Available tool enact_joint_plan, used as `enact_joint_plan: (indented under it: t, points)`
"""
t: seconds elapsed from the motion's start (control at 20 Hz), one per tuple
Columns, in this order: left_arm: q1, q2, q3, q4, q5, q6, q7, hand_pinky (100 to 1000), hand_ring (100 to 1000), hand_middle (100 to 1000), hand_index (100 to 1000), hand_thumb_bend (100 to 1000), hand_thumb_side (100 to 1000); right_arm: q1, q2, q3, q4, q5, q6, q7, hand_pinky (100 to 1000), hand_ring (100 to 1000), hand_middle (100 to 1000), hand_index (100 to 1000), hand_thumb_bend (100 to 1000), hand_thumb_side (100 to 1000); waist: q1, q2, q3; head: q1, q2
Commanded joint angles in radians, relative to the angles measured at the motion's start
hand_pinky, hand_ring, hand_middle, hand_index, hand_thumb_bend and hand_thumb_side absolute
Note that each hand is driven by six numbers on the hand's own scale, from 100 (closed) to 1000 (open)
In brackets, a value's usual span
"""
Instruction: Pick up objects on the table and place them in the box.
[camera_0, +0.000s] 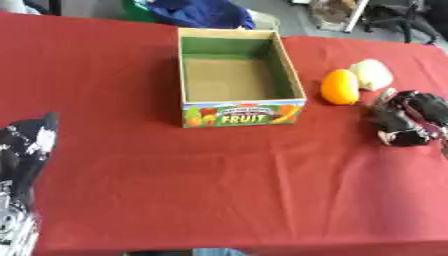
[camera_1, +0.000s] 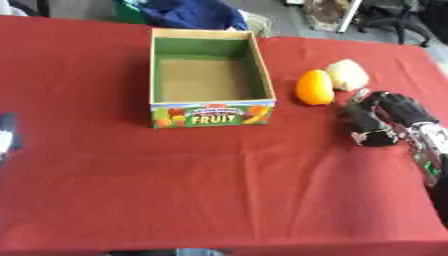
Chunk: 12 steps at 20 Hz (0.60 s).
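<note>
In the left eye view, a box (camera_0: 241, 80) with FRUIT written on its front sits on a red surface (camera_0: 219, 190). The box looks empty inside. Just to the right of the box lies an orange fruit (camera_0: 339, 87). A pale, whitish thing (camera_0: 372, 74) touches the fruit on the side away from the box. The right hand (camera_0: 404, 120) is low over the surface, to the right of the box and a little nearer the robot than the fruit. Its fingers look bent, but they hold nothing. The left hand (camera_0: 24, 150) shows far to the left of the box, at the edge. I cannot tell if it is spread or closed.

In the right eye view, the right hand (camera_1: 381, 120) is near the fruit (camera_1: 314, 87) but not touching it. Only a sliver of the left hand shows at the left edge.

The fruit is round, so I think it could roll away if the fingers bump it. The pale thing (camera_1: 347, 74) sits so close that the hand might knock it too.
</note>
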Motion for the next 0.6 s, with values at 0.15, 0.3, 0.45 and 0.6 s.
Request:
enact_joint_plan:
  t: [0.15, 0.3, 0.45, 0.6]
  points:
    - [-0.007, 0.014, 0.002, -0.012, 0.002, -0.001, -0.001, 591, 555, 483, 604, 526, 455, -0.014, -0.034, -0.017, -0.044, -0.09, -0.001, -0.06, 336, 333, 278, 425, 100, 207, 0.003, -0.012, -0.003, -0.003, 0.002]
    - [-0.008, 0.014, 0.002, -0.012, 0.002, -0.001, -0.001, 591, 555, 483, 604, 526, 456, -0.017, -0.036, -0.021, -0.076, -0.131, 0.0, -0.078, 321, 320, 264, 411, 100, 203, 0.003, -0.012, -0.003, -0.002, 0.001]
    - [-0.007, 0.014, 0.002, -0.012, 0.002, -0.001, 0.0, 591, 555, 483, 604, 526, 455, -0.024, -0.04, -0.022, -0.115, -0.171, 0.0, -0.081, 315, 315, 259, 404, 100, 201, 0.003, -0.013, -0.003, -0.002, 0.0]
    - [-0.009, 0.014, 0.002, -0.013, 0.001, -0.001, -0.001, 591, 554, 483, 604, 526, 455, -0.04, -0.043, -0.019, -0.156, -0.202, -0.003, -0.07, 314, 313, 257, 400, 100, 199, 0.003, -0.013, -0.002, -0.001, -0.002]
